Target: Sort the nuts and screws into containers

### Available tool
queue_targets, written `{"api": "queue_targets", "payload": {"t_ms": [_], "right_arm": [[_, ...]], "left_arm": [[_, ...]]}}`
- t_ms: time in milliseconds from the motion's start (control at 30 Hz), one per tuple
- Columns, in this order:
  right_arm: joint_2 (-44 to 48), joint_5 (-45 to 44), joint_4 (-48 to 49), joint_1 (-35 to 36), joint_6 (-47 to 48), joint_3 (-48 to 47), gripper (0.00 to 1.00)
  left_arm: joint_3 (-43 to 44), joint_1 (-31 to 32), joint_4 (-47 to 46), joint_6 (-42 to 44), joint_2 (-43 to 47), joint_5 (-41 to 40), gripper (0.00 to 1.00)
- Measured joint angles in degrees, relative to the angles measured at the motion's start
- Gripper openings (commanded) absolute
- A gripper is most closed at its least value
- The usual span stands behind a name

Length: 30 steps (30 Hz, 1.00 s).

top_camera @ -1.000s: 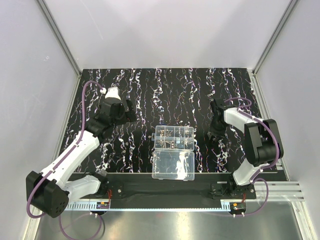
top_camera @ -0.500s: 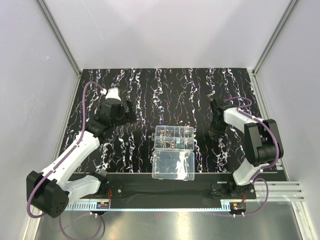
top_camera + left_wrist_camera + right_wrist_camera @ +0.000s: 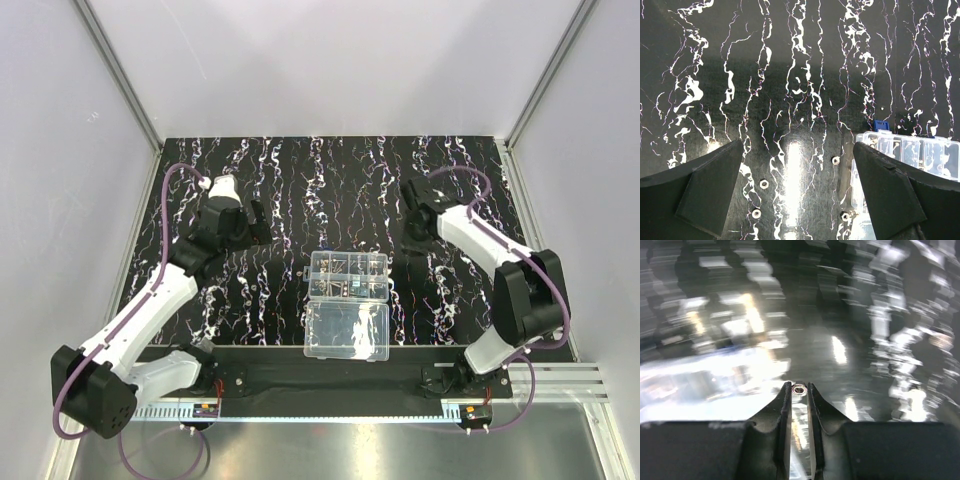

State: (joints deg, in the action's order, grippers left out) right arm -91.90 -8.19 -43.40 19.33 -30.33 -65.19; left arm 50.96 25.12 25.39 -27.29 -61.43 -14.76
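Observation:
The clear organizer box [image 3: 348, 275] lies at mid-table, its divided cells holding small metal parts and its plain lid [image 3: 347, 330] folded open toward me. My left gripper [image 3: 258, 222] is wide open above the mat, left of the box. In the left wrist view its gripper [image 3: 797, 200] frames several loose nuts [image 3: 764, 184] [image 3: 835, 160] [image 3: 756, 213], with the box's corner [image 3: 910, 150] at right. My right gripper [image 3: 410, 215] hangs beyond the box's right end. In the blurred right wrist view the gripper [image 3: 799, 390] is shut on a small silvery nut [image 3: 799, 388] at its fingertips.
The black mat [image 3: 330, 180] with white-purple streaks covers the table. Grey walls and aluminium rails [image 3: 125, 90] close in the left, right and back. A further nut [image 3: 844, 216] lies by the box's near-left edge.
My right gripper has swung from beside the box's right end up and to the left, toward the back of the mat. The left arm has barely moved.

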Motion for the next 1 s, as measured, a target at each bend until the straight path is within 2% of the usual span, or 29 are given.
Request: {"api": "queue_targets", "payload": {"t_ms": [200,467,700,767,833,867,1000], "right_arm": [[-1.14,0.42,0.02,9.25,-0.04,-6.91,0.07],[-8.26,0.76,-0.04,10.88,-0.15,-7.54,0.08],[-9.01,2.29,0.04,10.93,-0.42,-7.32,0.28],[-9.01,2.86,0.02,10.95,-0.42,-7.32,0.39],[-9.01,3.15,-0.07,10.97,-0.57,-7.34,0.57],[-9.01,3.13,-0.24,10.99,-0.59,-7.43,0.62],[-8.92,1.46,-2.49,10.86,0.04,-8.59,0.70]], "left_arm": [[-0.70,-0.09,-0.20,-0.02,0.92,0.02,0.99],[-0.87,-0.09,-0.20,0.00,1.51,0.04,0.99],[-0.87,-0.09,-0.20,-0.02,1.70,0.04,0.99],[-0.87,-0.09,-0.20,0.00,1.70,0.04,0.99],[-0.87,-0.09,-0.20,0.00,1.70,0.04,0.99],[-0.87,-0.09,-0.20,0.00,1.70,0.04,0.99],[-0.87,-0.09,-0.20,0.00,1.70,0.04,0.99]]}}
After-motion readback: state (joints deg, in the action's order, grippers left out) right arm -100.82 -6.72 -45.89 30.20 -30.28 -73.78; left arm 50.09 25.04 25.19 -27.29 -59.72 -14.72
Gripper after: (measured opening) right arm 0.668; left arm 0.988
